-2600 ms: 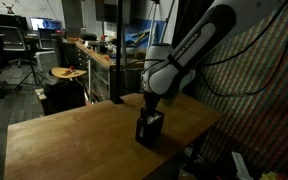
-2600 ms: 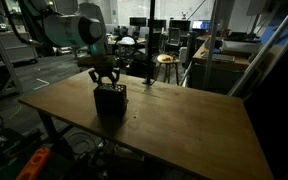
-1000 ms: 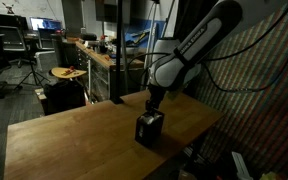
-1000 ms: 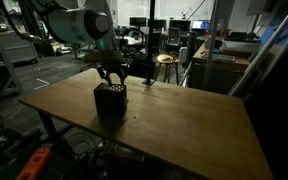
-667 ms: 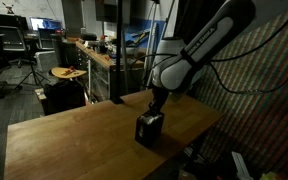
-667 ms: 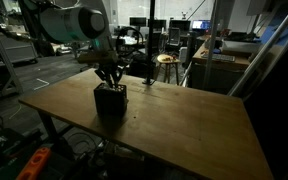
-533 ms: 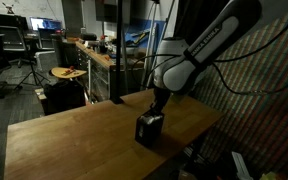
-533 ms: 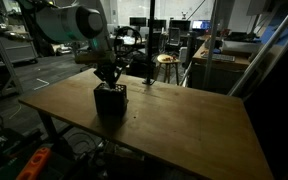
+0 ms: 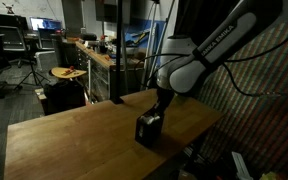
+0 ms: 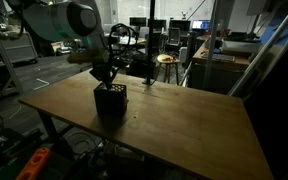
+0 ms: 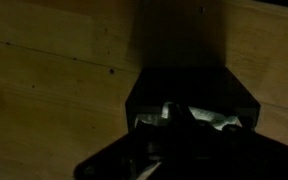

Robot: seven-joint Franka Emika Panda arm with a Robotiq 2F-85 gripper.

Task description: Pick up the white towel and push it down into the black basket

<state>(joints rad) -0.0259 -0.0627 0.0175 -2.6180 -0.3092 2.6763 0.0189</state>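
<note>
Towel (image 11: 220, 122) in basket (image 11: 189, 88) — basket on table (image 9: 74, 135)

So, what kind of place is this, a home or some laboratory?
Most likely a laboratory or workshop, not a home. Behind the wooden table there are a cluttered workbench, a round stool and computer monitors, and an office chair stands on the open floor.

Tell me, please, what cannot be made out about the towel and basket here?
- The white towel: wrist view shows only pale scraps; the black basket walls and shadow hide the rest.
- The gripper: both exterior views are too dark and small to show whether it pinches cloth.
- Basket bottom: hidden by its walls in both exterior views.
</note>
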